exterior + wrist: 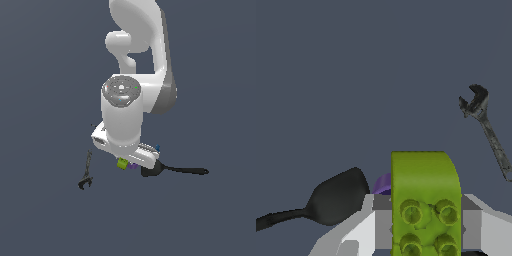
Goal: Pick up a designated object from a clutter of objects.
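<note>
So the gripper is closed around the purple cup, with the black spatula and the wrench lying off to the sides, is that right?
Not quite. The wrist view shows the gripper closed on the lime-green block, not the purple cup, which only peeks out behind it. The black spatula and the wrench do lie off to the sides.

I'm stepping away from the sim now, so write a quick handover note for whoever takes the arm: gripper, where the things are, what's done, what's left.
Gripper: shut on the green block, fingers either side of it in the wrist view.
Green block: under the hand in the exterior view; whether it is off the floor yet cannot be told.
Purple cup: just behind the block, close to it.
Black spatula: beside the cup, handle pointing to the exterior view's right.
Wrench: apart, on the exterior view's left.
Done: block grasped.
Left: confirm the lift, raising straight up to avoid the cup.
</note>
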`<state>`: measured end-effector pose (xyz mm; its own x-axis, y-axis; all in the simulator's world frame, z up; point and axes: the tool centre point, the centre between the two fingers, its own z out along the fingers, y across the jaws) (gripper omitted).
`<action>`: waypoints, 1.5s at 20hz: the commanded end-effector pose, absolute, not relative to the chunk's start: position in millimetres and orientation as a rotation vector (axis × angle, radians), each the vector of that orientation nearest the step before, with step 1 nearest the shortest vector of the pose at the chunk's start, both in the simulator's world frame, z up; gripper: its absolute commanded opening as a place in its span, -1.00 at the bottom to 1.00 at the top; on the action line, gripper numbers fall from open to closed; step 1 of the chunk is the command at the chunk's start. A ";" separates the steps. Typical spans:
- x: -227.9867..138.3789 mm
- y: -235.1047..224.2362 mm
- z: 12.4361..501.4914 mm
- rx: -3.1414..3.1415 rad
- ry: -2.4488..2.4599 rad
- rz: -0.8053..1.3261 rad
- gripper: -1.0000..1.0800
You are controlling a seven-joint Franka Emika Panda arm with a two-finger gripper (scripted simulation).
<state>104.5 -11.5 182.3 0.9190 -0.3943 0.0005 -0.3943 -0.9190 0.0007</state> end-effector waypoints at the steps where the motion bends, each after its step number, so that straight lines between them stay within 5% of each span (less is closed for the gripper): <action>1: 107.4 14.9 201.1 3.076 -0.633 0.000 -1.00; 17: 130.9 165.7 306.8 3.076 -0.634 0.001 -1.00; 30: 143.8 226.3 348.9 3.077 -0.634 0.000 -1.00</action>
<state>142.6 222.3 345.6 0.9190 -0.3944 0.0000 -0.3944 -0.9190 -0.0001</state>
